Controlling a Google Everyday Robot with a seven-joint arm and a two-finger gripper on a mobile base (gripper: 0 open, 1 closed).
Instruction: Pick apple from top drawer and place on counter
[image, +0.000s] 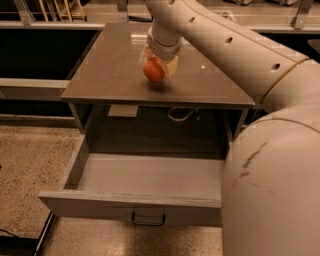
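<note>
The red-orange apple (154, 71) is held in my gripper (159, 66) just above the brown-grey counter (115, 70), near its middle. The gripper's pale fingers are closed around the apple from above, and a small shadow lies under it on the counter. The top drawer (145, 180) is pulled fully open below the counter; its grey inside shows nothing in it. Its front panel carries a small black handle (148, 219). My white arm comes in from the upper right.
My robot's large white body (272, 185) fills the lower right and covers the drawer's right end. A dark shelf unit (40, 55) stands to the left of the cabinet. Speckled floor (30, 160) lies to the left of the drawer.
</note>
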